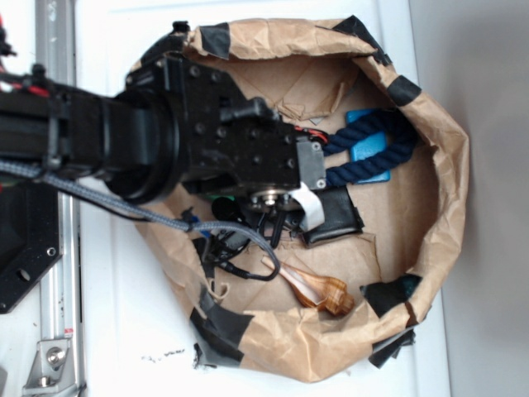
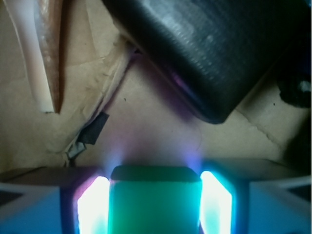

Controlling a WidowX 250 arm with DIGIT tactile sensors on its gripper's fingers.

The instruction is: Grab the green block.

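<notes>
In the wrist view the green block fills the gap between my two glowing finger pads, and both pads press against its sides. My gripper is shut on it, just above the brown paper floor. The black wallet lies a short way ahead of the block and does not touch it. In the exterior view the gripper reaches down into the paper-lined basin beside the wallet. The arm hides the block there.
A crumpled brown paper wall patched with black tape rings the basin. A blue flat rectangle lies at the back under a navy rope. A glossy brown and tan strip lies near the front, also in the wrist view.
</notes>
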